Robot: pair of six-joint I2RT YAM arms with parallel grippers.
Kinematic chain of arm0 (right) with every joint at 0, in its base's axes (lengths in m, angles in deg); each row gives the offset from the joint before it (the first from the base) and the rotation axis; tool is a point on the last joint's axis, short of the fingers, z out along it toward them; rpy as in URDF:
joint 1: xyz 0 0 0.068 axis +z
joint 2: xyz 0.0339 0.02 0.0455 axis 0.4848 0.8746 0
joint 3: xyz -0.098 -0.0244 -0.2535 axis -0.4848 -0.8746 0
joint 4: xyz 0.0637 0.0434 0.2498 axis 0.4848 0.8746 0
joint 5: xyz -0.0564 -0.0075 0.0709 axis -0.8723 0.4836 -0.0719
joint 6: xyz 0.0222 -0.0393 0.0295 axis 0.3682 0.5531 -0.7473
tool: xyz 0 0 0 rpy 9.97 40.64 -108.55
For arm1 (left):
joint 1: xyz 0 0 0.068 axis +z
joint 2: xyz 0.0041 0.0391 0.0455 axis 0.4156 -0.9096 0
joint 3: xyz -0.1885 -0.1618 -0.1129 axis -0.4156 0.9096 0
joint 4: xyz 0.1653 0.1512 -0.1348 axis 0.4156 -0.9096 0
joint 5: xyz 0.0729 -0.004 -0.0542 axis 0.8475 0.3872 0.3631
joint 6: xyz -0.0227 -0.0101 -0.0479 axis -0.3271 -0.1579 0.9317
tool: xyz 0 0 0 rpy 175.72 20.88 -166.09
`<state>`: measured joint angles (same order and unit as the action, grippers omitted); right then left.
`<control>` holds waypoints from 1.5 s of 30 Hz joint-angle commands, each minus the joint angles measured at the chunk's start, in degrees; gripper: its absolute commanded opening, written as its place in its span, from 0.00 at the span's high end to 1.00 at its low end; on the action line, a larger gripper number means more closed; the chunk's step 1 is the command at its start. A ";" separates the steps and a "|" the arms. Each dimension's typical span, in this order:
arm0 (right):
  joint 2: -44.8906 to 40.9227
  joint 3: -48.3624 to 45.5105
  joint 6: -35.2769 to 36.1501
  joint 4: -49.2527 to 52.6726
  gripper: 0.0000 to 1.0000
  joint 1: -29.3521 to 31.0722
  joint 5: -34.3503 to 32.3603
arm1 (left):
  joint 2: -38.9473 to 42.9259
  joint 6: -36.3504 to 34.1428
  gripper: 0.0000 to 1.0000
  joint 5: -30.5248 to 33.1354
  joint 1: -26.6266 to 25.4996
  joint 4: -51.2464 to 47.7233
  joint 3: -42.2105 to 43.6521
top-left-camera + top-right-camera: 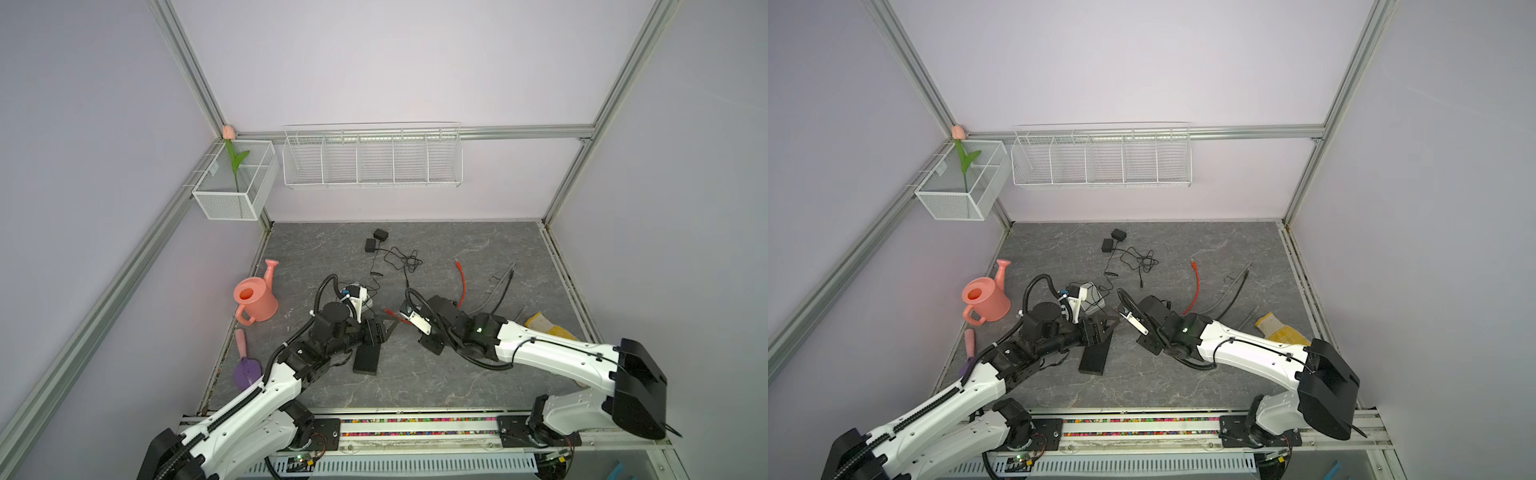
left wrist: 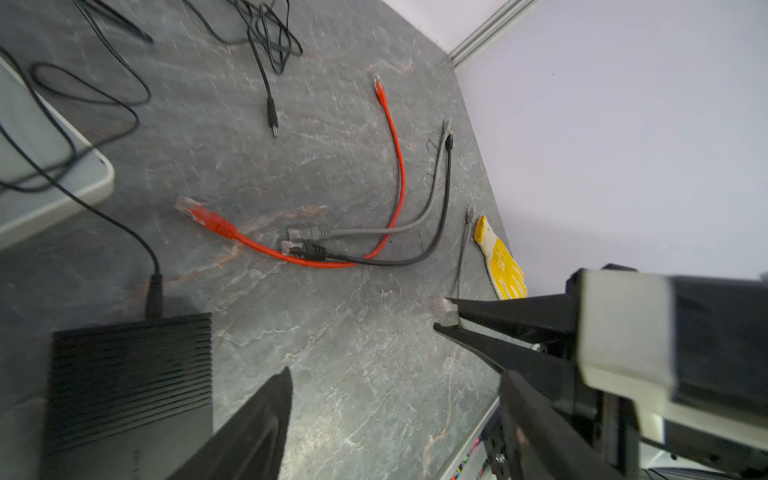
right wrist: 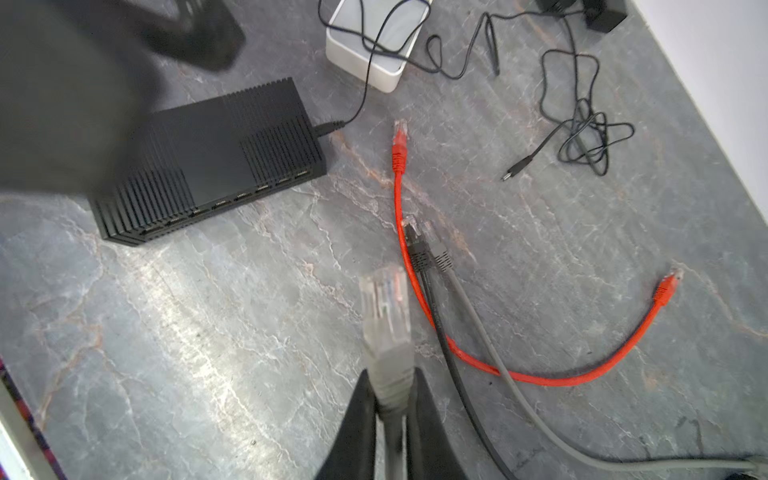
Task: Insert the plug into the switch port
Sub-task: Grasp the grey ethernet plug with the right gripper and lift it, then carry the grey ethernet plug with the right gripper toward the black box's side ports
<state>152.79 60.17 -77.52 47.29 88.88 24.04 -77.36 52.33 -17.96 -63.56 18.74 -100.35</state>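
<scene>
The right pincer [image 3: 390, 382] clenches the grey plug [image 3: 384, 303] above the tabletop [image 3: 208, 332] — in a top view the black switch [image 1: 365, 359] lies at seven o'clock from it; the left pincer [image 2: 395, 374] stands released at the switch's twelve-o'clock end

We find bare table [image 3: 257, 299] between plug [image 3: 384, 307] and switch [image 3: 216, 158], but the left gripper [image 1: 382, 328] overhangs the switch's far end, red cable [image 3: 397, 199] alongside.

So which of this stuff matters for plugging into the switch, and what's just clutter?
In play: black switch; clear plug with grey boot, gripped by right gripper; left gripper, open by the switch.
Clutter: red cable, black patch cable, grey patch cable, white box, watering can, trowel, glove.
</scene>
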 commanded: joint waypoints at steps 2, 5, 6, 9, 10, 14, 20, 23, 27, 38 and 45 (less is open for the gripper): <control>-3.06 -2.07 -0.94 -5.15 0.87 2.63 -4.74 | -2.32 3.92 0.30 -5.17 0.16 8.11 -0.13; -3.01 -2.07 -0.88 -5.82 0.87 3.98 -5.53 | -3.13 6.18 0.33 -6.20 0.15 11.27 0.31; -2.66 -2.06 -0.71 -6.04 0.87 4.32 -5.91 | -3.26 7.04 0.35 -6.16 0.03 11.97 0.40; -1.78 -2.13 -0.59 -6.87 0.87 4.98 -7.11 | -3.92 8.72 0.39 -6.46 -0.15 13.02 0.56; -1.58 -2.03 -0.60 -7.08 0.87 5.26 -7.24 | -4.10 8.98 0.40 -6.55 -0.19 13.17 0.58; -1.00 -1.66 -0.43 -7.98 0.87 6.39 -7.67 | -4.89 9.33 0.49 -6.39 -0.37 13.39 0.93; 0.36 -0.73 -0.08 -8.23 0.87 7.65 -8.36 | -5.55 9.64 0.60 -6.30 -0.50 13.81 0.93; 0.82 -0.55 -0.08 -8.42 0.87 7.98 -8.71 | -5.81 9.73 0.68 -6.27 -0.48 13.99 0.78; 0.96 -0.44 -0.08 -8.51 0.87 8.19 -9.37 | -6.98 9.73 0.75 -7.59 -0.55 13.42 0.02; 2.24 0.39 0.34 -9.21 0.87 8.11 -10.29 | -7.42 9.46 0.74 -7.89 -1.69 12.43 -0.14; 2.24 0.44 -0.22 -9.45 0.86 8.19 -10.16 | -7.71 8.95 1.00 -8.14 -1.69 12.69 0.47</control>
<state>154.81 59.73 -77.54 39.38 96.68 14.08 -84.95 61.69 -25.35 -65.02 30.37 -100.04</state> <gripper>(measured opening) 0.144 0.062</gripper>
